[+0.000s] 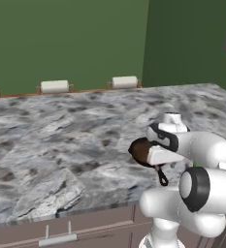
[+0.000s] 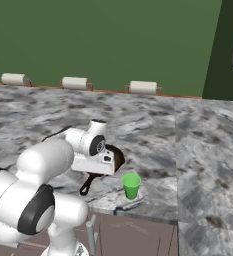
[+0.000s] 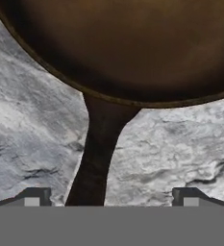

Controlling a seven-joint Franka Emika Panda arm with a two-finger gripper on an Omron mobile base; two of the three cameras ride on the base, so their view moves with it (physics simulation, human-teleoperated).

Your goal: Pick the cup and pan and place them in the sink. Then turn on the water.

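1. The gripper [image 3: 111,197] hangs over the pan [image 3: 128,43], facing down at it. Its two tips stand wide apart, one on each side of the handle [image 3: 96,153], with nothing between them but that handle below; whether they touch it I cannot tell.
2. In the hand view the pan's brown bowl spans the top, and the dark handle runs down from its rim toward the gap between the tips, a little nearer the left tip.
3. The pan [image 2: 115,155] lies flat on the grey marbled counter [image 2: 153,130], near its front edge. In the right base view the hand covers much of it; the handle [image 2: 88,185] sticks out toward the front edge.
4. In the left base view the pan [image 1: 141,150] shows as a dark round shape just left of the white hand, its handle [image 1: 161,178] pointing down toward the counter's [image 1: 61,140] edge.
5. The cup [image 2: 131,186] stands upright on the counter, just right of the pan's handle and close to the front edge, apart from the pan.
6. Three pale rolls [image 2: 143,87] sit along the counter's back edge against the green wall [image 2: 113,40].
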